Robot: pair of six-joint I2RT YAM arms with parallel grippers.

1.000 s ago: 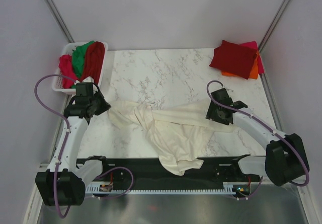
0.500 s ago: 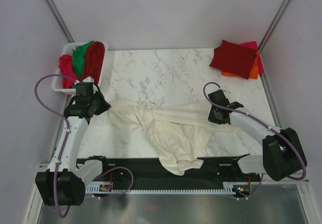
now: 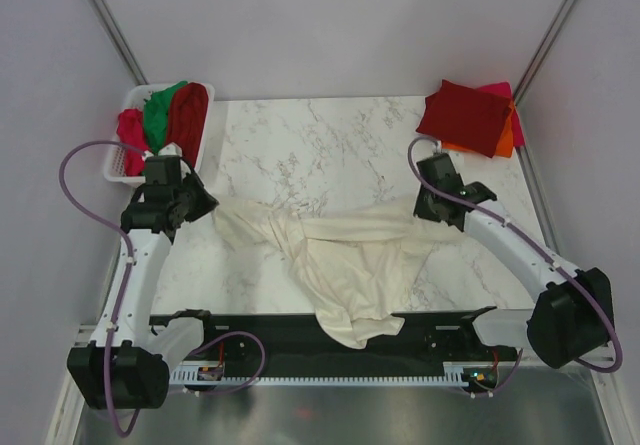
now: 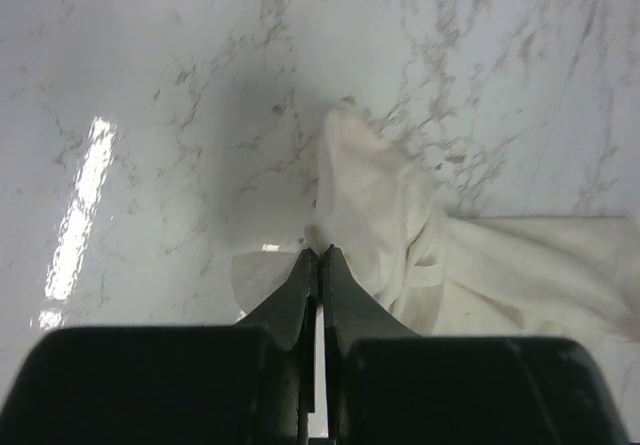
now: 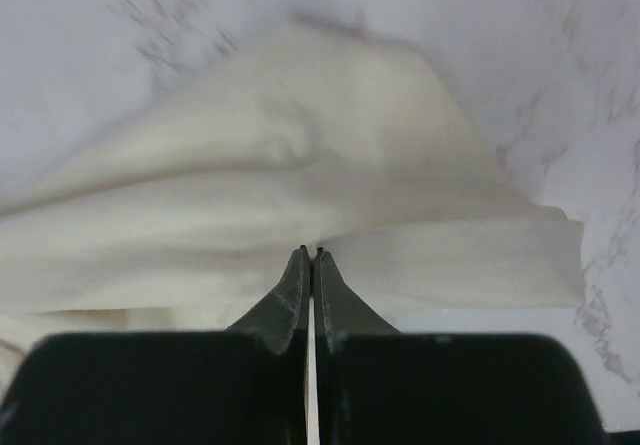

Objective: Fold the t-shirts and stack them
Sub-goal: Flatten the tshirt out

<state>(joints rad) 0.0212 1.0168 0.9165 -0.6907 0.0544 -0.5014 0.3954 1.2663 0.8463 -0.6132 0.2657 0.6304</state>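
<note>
marble table (image 3: 330, 145) is being loaded | cream t-shirt (image 3: 350, 260) is being borne crumpled, centre to 6 o'clock edge | folded stack (image 3: 465, 115) is being borne at 1 o'clock

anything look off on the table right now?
The cream shirt is bunched and twisted between the left claw and right claw, and its loose lower part droops over the near edge of the table.

Robotics lab test cell: plain panel walls (image 3: 330, 25) on metal framing posts (image 3: 110, 20) enclose a marble-patterned tabletop (image 3: 330, 145), cable duct (image 3: 330, 373) near.
</note>
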